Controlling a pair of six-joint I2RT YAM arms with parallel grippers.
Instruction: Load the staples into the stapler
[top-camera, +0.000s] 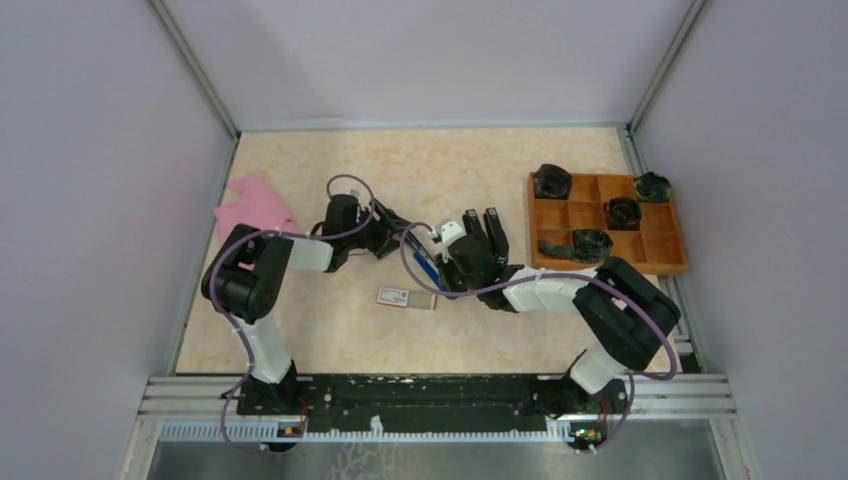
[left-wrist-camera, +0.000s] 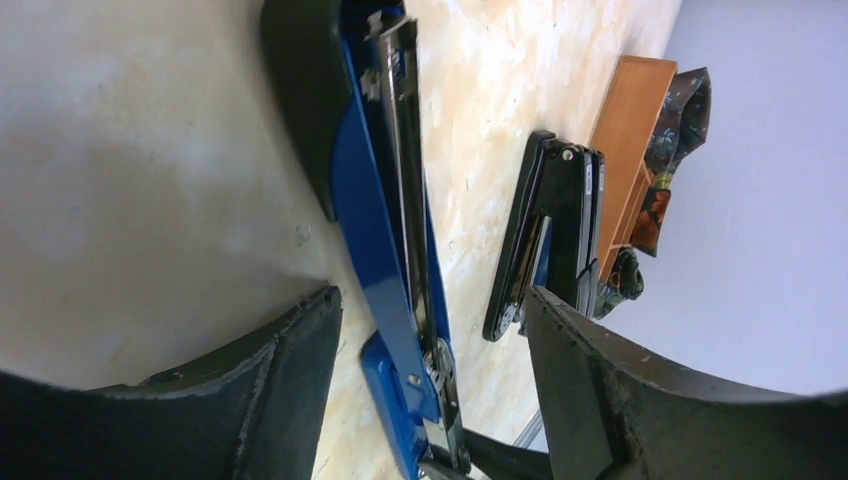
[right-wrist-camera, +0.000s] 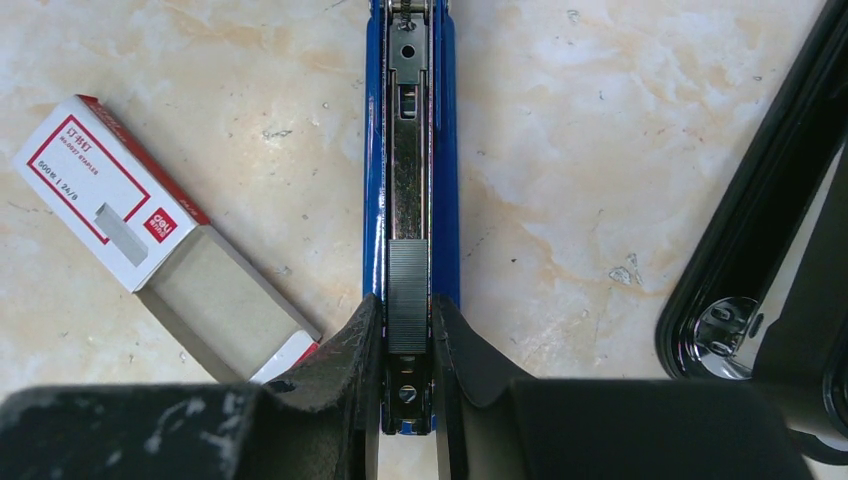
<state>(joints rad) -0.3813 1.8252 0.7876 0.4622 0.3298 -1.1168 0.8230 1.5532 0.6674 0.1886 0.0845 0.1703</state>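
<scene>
The blue stapler (right-wrist-camera: 372, 150) lies opened on the table, its metal magazine channel exposed. A grey staple strip (right-wrist-camera: 407, 295) sits in the channel's near end, and my right gripper (right-wrist-camera: 407, 302) is shut on it, one finger against each side. The staples box (right-wrist-camera: 110, 205), white with red print, lies slid open just left of the stapler. From above, the box (top-camera: 405, 298) is in front of the stapler (top-camera: 428, 262) and the right gripper (top-camera: 455, 268). My left gripper (left-wrist-camera: 432, 300) is open and straddles the stapler (left-wrist-camera: 375, 230) at its hinge end, with a gap on both sides.
A black stapler (left-wrist-camera: 560, 230) lies just right of the blue one, close to my right gripper. A wooden compartment tray (top-camera: 533, 225) holding dark bundles stands at the back right. A pink cloth (top-camera: 255, 205) lies at the far left.
</scene>
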